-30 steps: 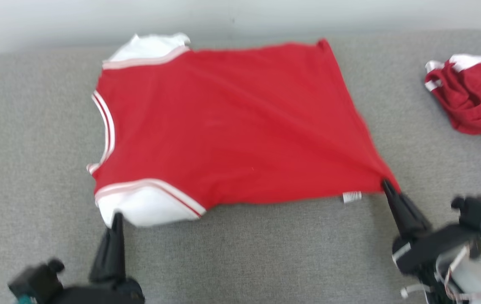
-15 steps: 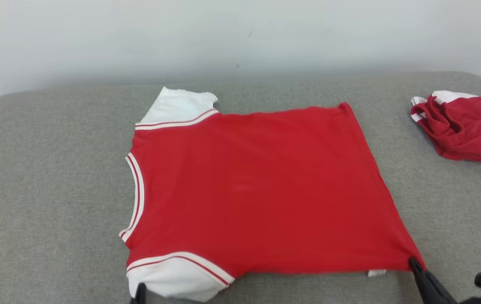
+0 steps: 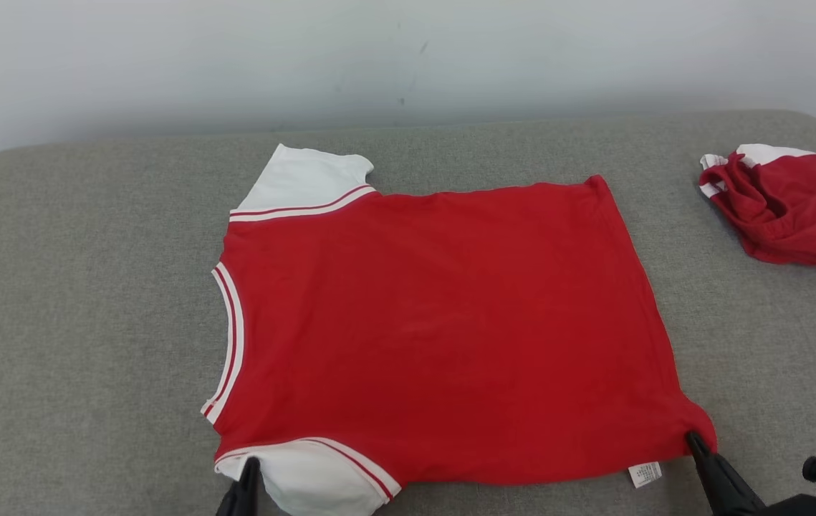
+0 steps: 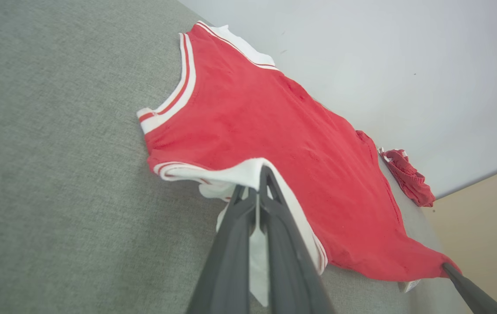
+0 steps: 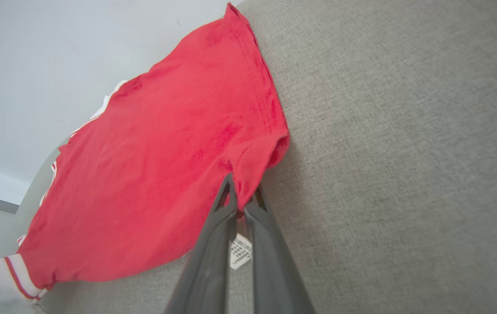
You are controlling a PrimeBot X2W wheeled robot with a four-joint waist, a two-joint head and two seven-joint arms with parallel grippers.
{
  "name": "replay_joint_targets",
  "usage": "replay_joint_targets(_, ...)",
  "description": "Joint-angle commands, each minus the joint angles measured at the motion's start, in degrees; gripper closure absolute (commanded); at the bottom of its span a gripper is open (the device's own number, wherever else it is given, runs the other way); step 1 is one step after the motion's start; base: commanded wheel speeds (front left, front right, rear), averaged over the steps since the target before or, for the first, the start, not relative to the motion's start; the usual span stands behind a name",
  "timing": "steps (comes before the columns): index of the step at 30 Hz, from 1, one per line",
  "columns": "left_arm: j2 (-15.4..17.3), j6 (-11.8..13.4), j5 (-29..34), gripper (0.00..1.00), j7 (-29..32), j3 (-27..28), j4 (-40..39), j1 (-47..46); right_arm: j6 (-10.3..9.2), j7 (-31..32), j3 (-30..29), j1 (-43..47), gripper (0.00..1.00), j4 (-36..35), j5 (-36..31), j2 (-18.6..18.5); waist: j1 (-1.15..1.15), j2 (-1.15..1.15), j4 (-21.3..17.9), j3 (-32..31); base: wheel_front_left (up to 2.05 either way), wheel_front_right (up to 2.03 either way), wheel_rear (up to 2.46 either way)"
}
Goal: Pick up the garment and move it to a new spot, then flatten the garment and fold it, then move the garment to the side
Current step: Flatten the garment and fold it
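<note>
Head view: left gripper [image 3: 250, 466], right gripper [image 3: 693, 438] pinch garment [image 3: 436, 322] on grey cushion [image 3: 78, 287]; white wall [image 3: 164, 64].

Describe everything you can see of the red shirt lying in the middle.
The red shirt is soft knit-looking fabric with white sleeves and striped trim at neck and shoulders. It lies flat on the grey cushion, neck left, hem right. The left gripper pinches its near sleeve, the right gripper its near hem corner, beside a white label.

Red shirt [image 3: 436, 322] with white, red-striped sleeves on grey couch [image 3: 78, 301]
</note>
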Motion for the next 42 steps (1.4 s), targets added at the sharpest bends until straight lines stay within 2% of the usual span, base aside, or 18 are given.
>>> replay_joint_targets(1,0.9,-0.3,0.6,1.0,0.6,0.3,-0.1,-2.0,0.02,1.4,-0.7,-1.3,1.0,-1.1,-0.6,0.7,0.0,0.0,-0.4,0.3,0.0,0.0,0.0)
replay_joint_targets(7,3.6,-1.5,1.1,1.0,3.2,1.0,1.3,-8.2,0.02,7.1,-4.1,-5.6,1.0,-2.3,0.4,3.9,0.0,0.0,-1.0,1.1,0.0,0.0,0.0)
replay_joint_targets(13,5.0,-2.4,1.6,1.0,5.6,1.0,5.2,-15.9,0.02,11.9,-6.0,-12.5,1.0,1.0,-1.1,5.8,0.0,0.0,-1.4,2.6,0.0,0.0,0.0)
replay_joint_targets(19,5.2,-3.3,1.1,1.0,6.6,1.5,10.8,-22.2,0.02,13.8,-6.3,-19.1,1.0,5.2,-2.3,6.9,0.0,0.0,-1.6,4.1,0.0,0.0,0.0)
replay_joint_targets(29,4.6,-7.0,2.9,1.0,5.1,-0.1,24.8,-34.0,0.02,12.5,-3.5,-30.2,1.0,15.6,-5.6,7.1,0.0,0.0,-1.2,6.2,0.0,0.0,0.0)
replay_joint_targets(30,4.4,-7.4,3.0,0.91,4.7,-0.5,25.9,-34.8,0.02,11.8,-3.3,-30.8,0.36,16.2,-5.6,7.1,0.0,0.0,-1.1,6.2,0.0,0.0,0.0)
replay_joint_targets(31,4.0,-7.5,3.3,0.44,3.6,-0.5,27.0,-35.5,0.02,11.1,-3.2,-31.1,0.0,16.8,-5.6,7.1,0.0,0.0,-1.1,6.3,0.0,0.0,0.0)
replay_joint_targets(32,3.7,-7.5,3.3,0.0,2.5,-0.2,28.0,-36.0,0.02,10.3,-2.7,-31.4,0.0,17.0,-5.8,7.1,0.0,0.0,-1.1,6.2,0.0,0.0,0.0)
replay_joint_targets(37,2.9,-8.1,5.2,0.0,-1.3,-0.4,31.6,-35.6,0.02,6.0,0.0,-30.3,0.0,17.6,-6.5,5.0,0.0,0.0,-0.9,5.5,0.0,0.0,0.0)
replay_joint_targets(42,2.2,-8.3,5.9,0.0,-2.6,1.1,31.7,-32.0,0.02,2.3,2.4,-27.3,0.0,17.4,-6.2,2.4,0.0,0.0,-0.5,4.1,0.0,0.0,0.0)
